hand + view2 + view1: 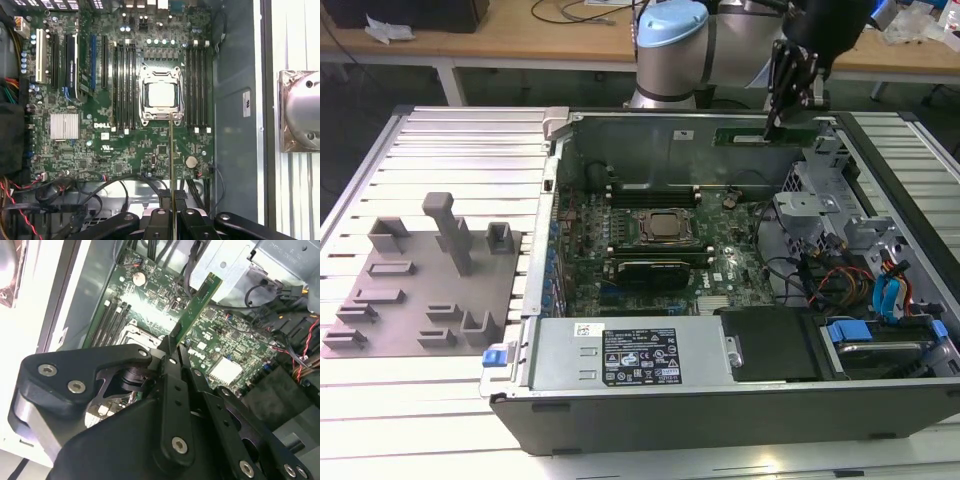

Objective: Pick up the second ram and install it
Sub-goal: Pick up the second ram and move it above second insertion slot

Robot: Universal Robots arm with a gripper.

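Observation:
My gripper [774, 122] hangs over the far rim of the open computer case [720, 400], shut on the second ram [761, 135], a thin green board. In the second wrist view the second ram [197, 302] sticks out from between the black fingers [170, 357] above the motherboard. The first wrist view has the second ram [171, 160] edge-on as a thin line running from my gripper [172, 212] toward the CPU socket [160, 95]. Black memory slots [125, 85] flank the socket on both sides. In the exterior view the CPU socket [665, 226] lies well below and to the left of the stick.
A grey fixture plate with blocks [430, 280] lies on the slatted table at the exterior view's left. Inside the case are a labelled power supply [630, 355], a metal drive cage [820, 205] and loose cables [840, 280]. A metal block [300, 110] sits outside the case wall.

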